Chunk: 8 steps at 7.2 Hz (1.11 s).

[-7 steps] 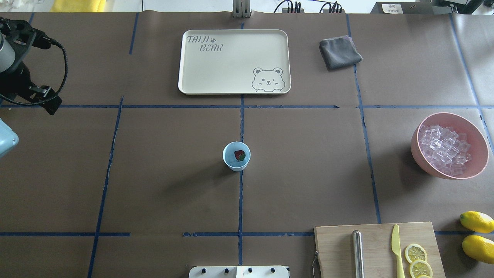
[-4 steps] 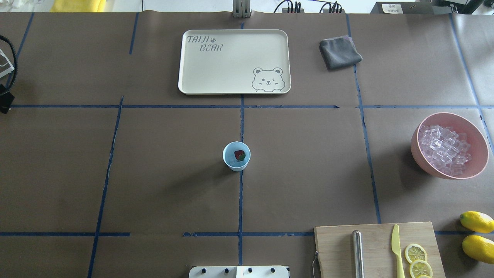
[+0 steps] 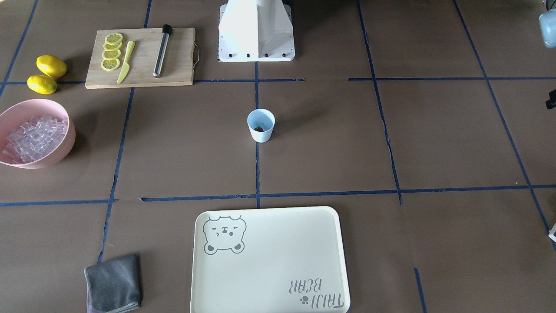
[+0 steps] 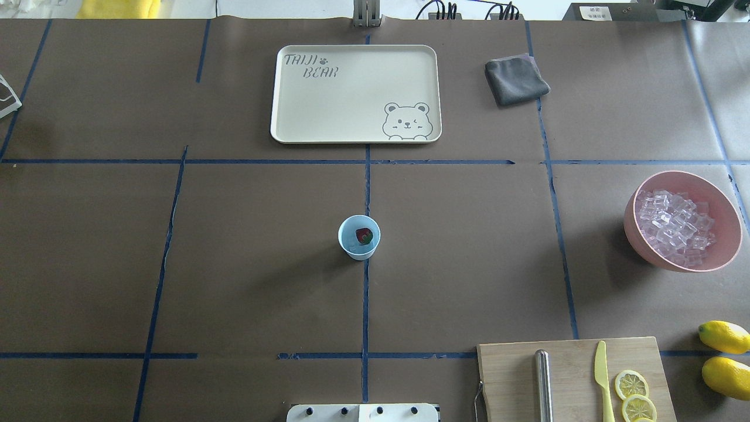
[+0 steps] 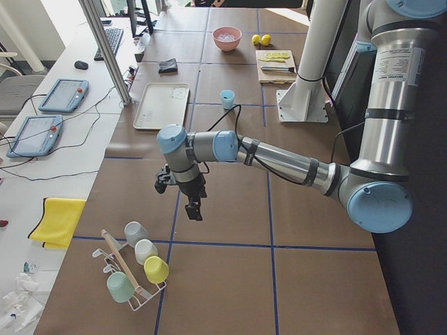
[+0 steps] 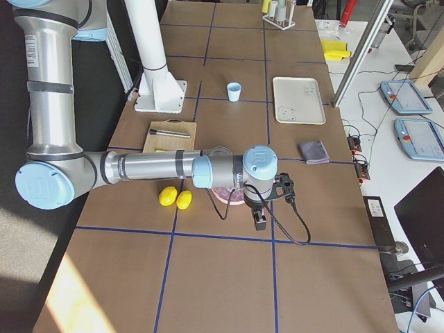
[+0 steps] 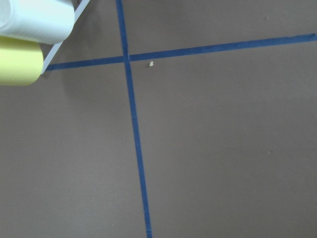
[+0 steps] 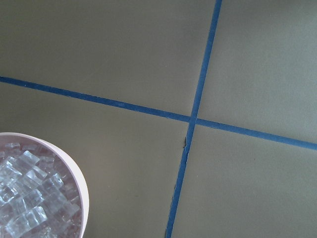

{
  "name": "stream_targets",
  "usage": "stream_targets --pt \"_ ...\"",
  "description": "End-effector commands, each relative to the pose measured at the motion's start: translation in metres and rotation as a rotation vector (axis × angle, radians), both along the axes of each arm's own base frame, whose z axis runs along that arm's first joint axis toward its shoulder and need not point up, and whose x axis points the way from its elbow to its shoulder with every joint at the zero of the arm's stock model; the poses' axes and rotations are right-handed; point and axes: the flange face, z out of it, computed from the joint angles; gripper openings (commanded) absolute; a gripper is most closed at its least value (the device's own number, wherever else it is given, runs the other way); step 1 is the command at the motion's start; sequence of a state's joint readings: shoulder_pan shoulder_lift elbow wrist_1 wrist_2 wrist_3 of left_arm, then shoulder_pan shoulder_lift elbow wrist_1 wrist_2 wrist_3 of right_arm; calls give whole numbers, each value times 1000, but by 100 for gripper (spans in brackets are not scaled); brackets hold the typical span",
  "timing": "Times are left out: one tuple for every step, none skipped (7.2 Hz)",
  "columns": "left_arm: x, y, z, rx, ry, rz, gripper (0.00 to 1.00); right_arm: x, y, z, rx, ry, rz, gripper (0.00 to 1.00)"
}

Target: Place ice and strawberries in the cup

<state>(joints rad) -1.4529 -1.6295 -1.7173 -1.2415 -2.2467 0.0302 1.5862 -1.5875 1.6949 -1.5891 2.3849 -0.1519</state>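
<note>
The pale blue cup (image 4: 359,237) stands upright at the table's middle, and the red strawberry (image 4: 364,235) lies inside it. In the front view the cup (image 3: 261,125) shows the berry deep inside. The ice (image 4: 674,225) fills the pink bowl (image 4: 682,176) at the right edge, and the right wrist view catches that ice (image 8: 25,198) in its lower left corner. My left gripper (image 5: 193,213) hangs far left, near a cup rack. My right gripper (image 6: 259,223) hangs beside the bowl. Both show only in the side views, and both are open.
A cream tray (image 4: 355,135) lies at the back centre, with a grey cloth (image 4: 515,79) to its right. A cutting board (image 4: 510,381) at the front right bears a knife, a metal rod and lemon slices. Two lemons (image 4: 725,357) lie beyond it. A rack of cups (image 5: 136,269) stands far left.
My left arm has drawn back to the left and out of the overhead view. The cup, the strawberry and the bowl have not moved.
</note>
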Motion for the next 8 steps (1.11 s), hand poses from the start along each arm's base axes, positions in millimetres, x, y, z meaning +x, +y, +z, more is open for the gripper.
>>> stream_targets --pt "-13 -1 36 -16 17 -24 100 0 0 1 -2 -2 0 100" --pt "-13 0 48 -56 13 -31 100 0 1 2 -15 -4 9 100" --pt "-14 5 64 -81 19 -31 100 0 1 7 -28 -5 13 100" --pt "-27 5 63 -82 58 -67 100 0 1 11 -37 -5 13 100" --pt "-45 6 61 -75 65 -102 100 0 1 16 -45 -4 13 100" --pt "-60 5 58 -42 70 -131 100 0 1 16 -47 -4 13 100" --pt "-67 4 55 -7 72 -144 100 0 1 16 -45 -4 13 100" --pt "-67 3 54 -1 74 -143 100 0 0 14 -42 -4 13 100"
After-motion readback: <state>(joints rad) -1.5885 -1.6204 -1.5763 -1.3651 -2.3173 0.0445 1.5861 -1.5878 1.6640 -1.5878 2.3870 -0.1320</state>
